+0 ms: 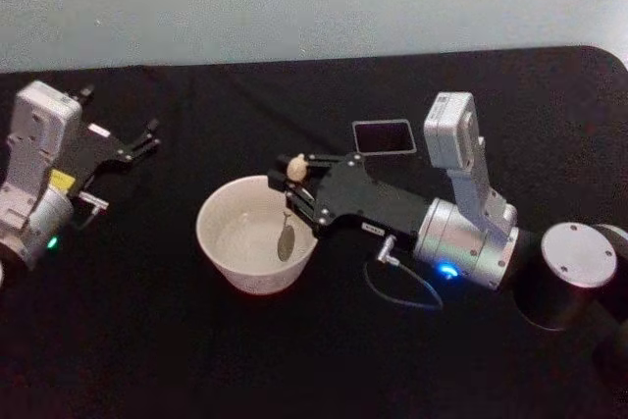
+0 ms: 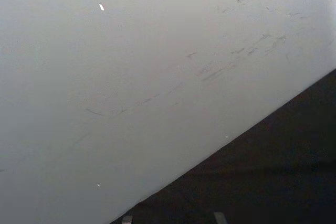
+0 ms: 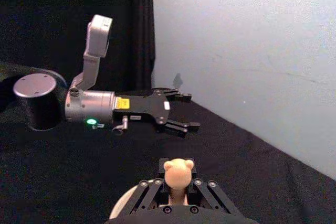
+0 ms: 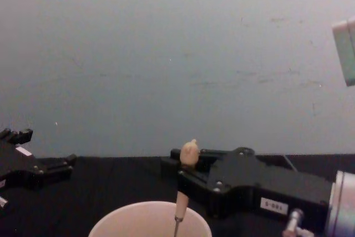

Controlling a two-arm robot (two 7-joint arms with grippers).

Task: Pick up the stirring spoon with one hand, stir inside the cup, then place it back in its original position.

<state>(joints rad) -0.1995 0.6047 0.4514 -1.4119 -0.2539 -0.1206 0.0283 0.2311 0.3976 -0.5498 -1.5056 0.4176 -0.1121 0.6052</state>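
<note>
The right gripper (image 1: 294, 190), jaws clamped, holds the spoon (image 1: 287, 228) upright in the cup (image 1: 210, 211); box (image 1: 384, 136) just behind; left gripper (image 1: 120, 118) apart, jaws spread.

In the chest view the cup (image 4: 148, 219) is cut off by the bottom edge, with only its far rim showing. The bowl of the stirring spoon (image 4: 180, 201) is hidden below that rim. The left gripper (image 4: 47, 149) is cut by the left edge there. In the right wrist view the right gripper (image 3: 177, 191) hides the spoon's stem and most of the cup. Whether the bowl touches the cup's floor cannot be told.
</note>
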